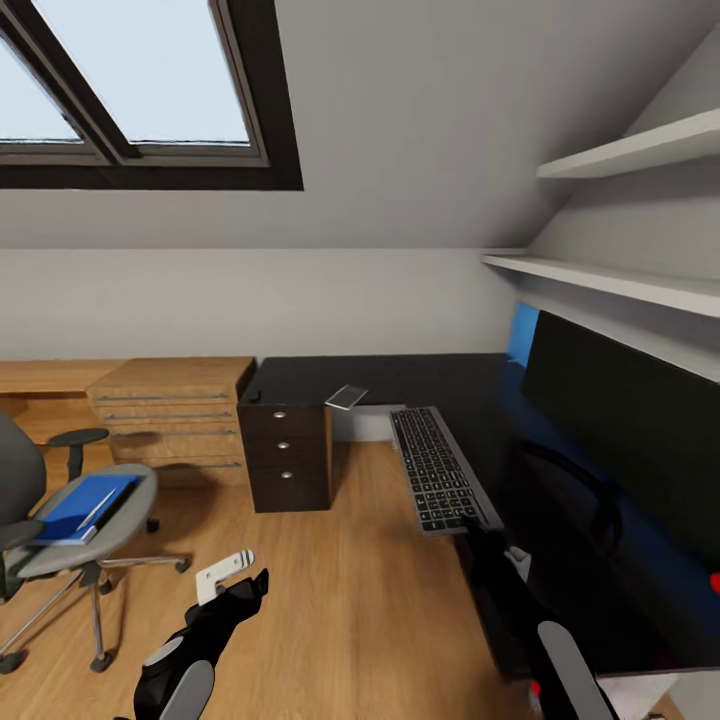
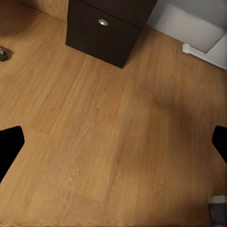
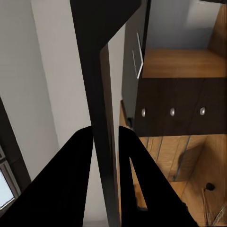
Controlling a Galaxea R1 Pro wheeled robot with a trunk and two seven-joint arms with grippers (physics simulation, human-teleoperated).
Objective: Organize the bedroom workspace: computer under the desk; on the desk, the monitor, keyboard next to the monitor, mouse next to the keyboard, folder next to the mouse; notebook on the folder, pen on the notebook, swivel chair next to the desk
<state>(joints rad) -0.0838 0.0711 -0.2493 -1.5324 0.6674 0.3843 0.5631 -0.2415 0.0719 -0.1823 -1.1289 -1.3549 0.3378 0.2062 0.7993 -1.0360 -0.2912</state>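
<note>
Gripping the keyboard (image 1: 440, 468) edge at the desk (image 1: 420, 378), right gripper (image 3: 106, 142); left gripper (image 2: 113, 142) spread wide; no legible writing.

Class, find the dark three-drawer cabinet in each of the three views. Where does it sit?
Head view: the dark drawer cabinet stands left of centre, under the desk end.
Left wrist view: it lies beyond the left gripper, one knob visible.
Right wrist view: it is beside the keyboard, three knobs visible.
Shared landmark: the wooden floor.
</note>
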